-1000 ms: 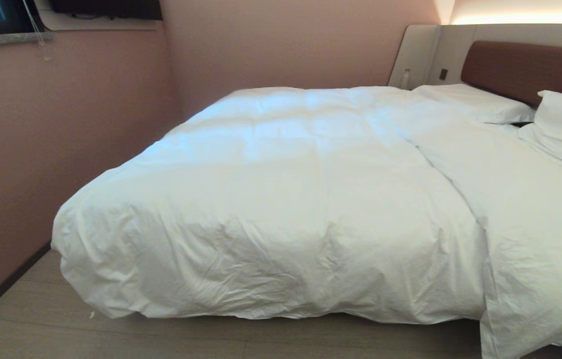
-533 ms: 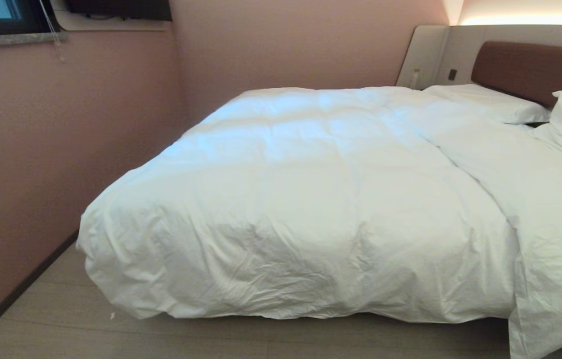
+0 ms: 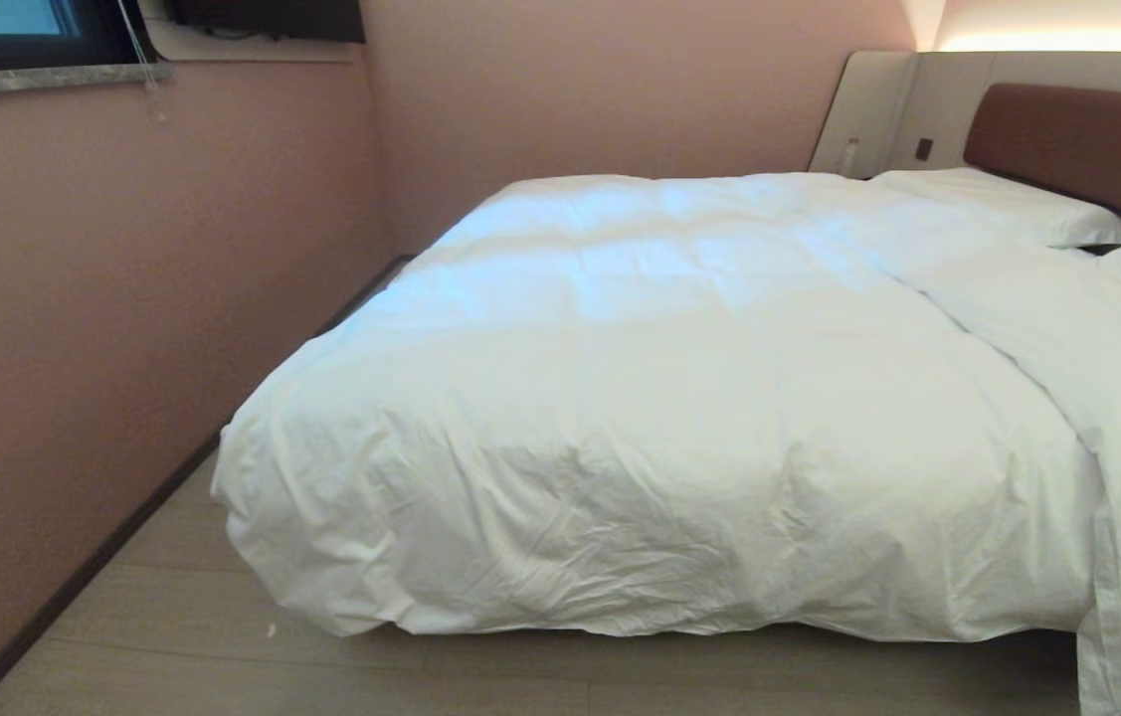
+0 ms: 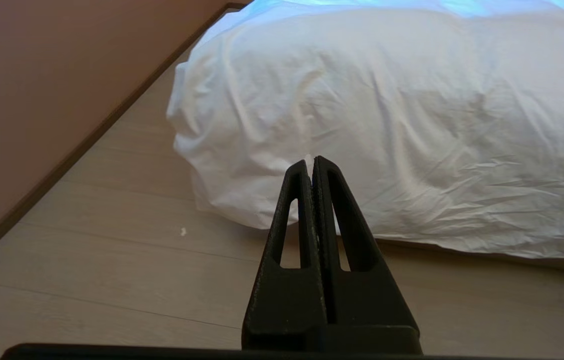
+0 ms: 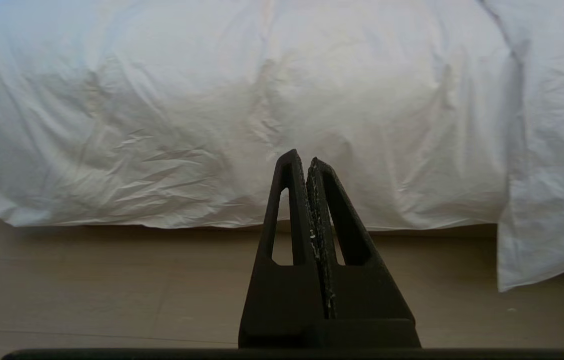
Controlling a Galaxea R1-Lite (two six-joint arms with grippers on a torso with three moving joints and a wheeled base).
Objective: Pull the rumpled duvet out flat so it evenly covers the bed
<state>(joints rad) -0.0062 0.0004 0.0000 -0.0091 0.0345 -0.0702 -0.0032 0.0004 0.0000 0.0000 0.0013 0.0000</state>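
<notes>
Clearly the duvet is a soft and puffy thing, light for its size but bulky; I judge it will sag and fold when lifted, and its cotton cover should give a good hold without slipping; it lies over the bed and hangs down the long side almost to the floor, just ahead of both hands and no higher than their level. The left hand is clenched with nothing between its fingers, and it points at the bulging lower corner of the duvet nearest the wall; the right hand is also clenched and empty, facing the hanging edge further along. A good place to take hold seems the lower hem or that corner, where the cloth is free; the middle is too thick to pinch.

Beyond the right hand a second layer of white cloth overlaps and hangs lower; whether it is a folded part of the same duvet I cannot tell; the mattress and the bed base are hidden; one pillow shows, another is cut off.
</notes>
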